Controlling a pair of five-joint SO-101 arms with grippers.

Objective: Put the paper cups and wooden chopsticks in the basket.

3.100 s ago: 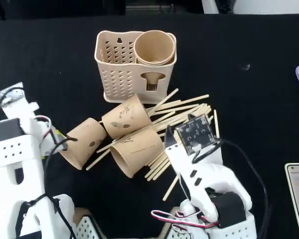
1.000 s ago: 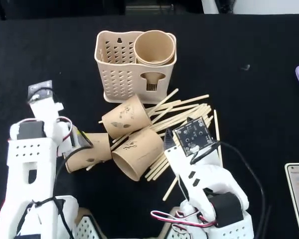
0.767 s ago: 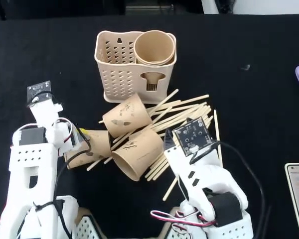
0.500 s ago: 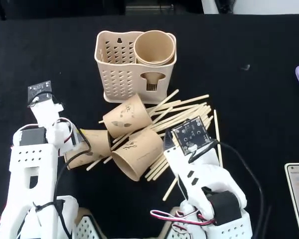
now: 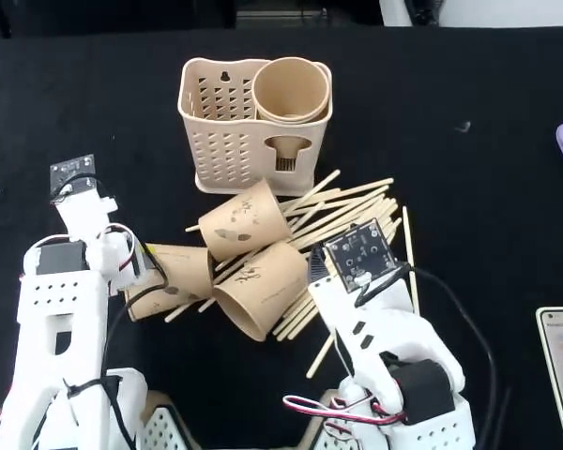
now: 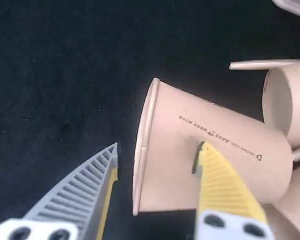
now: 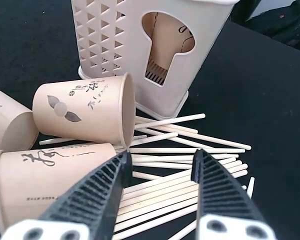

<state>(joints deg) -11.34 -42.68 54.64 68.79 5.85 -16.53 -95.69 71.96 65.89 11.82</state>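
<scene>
Left gripper (image 6: pixel 157 147), wide open and holding nothing, sat at the rim of the leftmost paper cup (image 6: pixel 230 130), lying sideways near-left of the basket (image 5: pixel 216 141); squeezing its thin wall might crush it.

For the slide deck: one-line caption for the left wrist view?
Left gripper, open, straddles the rim of a paper cup lying sideways on the black table.
</scene>
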